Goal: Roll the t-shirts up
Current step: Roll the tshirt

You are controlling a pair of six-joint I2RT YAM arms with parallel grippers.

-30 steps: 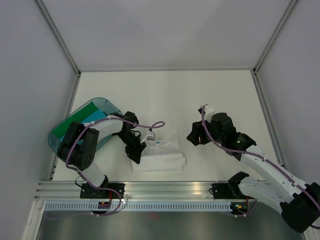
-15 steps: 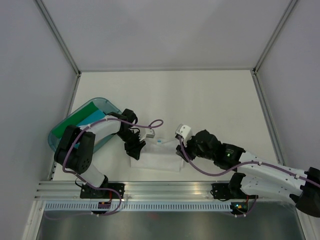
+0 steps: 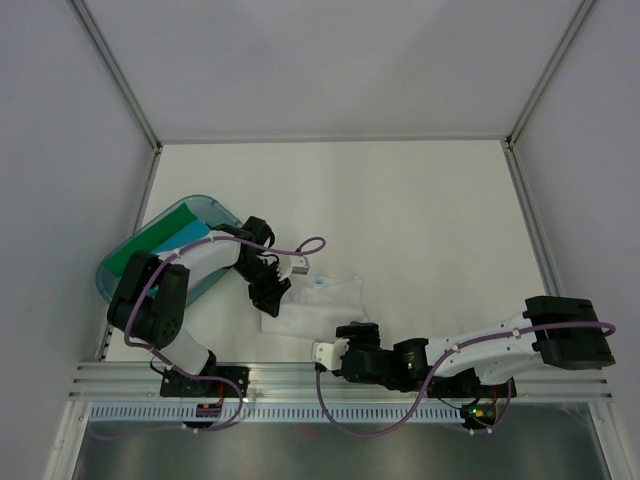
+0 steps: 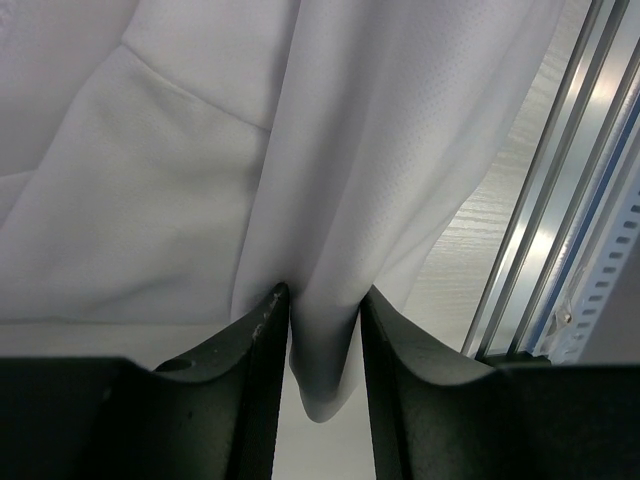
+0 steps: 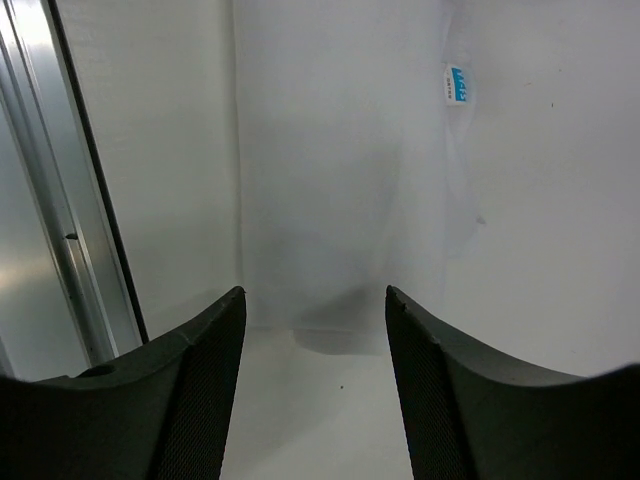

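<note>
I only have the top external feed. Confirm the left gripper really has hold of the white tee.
Observer: Yes. In the left wrist view the left gripper is shut on a fold of the white tee, with cloth bunched between its fingers.
Operator: Now report the right gripper.
Observer: The right gripper is open, with nothing clamped.
Operator: Say whether it touches cloth.
Observer: The tee's edge lies right at its fingertips. I cannot tell if they touch it.

white t-shirt (image 3: 320, 306) | blue neck label (image 5: 457, 84) | teal tub (image 3: 105, 279) | green roll (image 3: 140, 246) | light blue roll (image 3: 188, 233)
</note>
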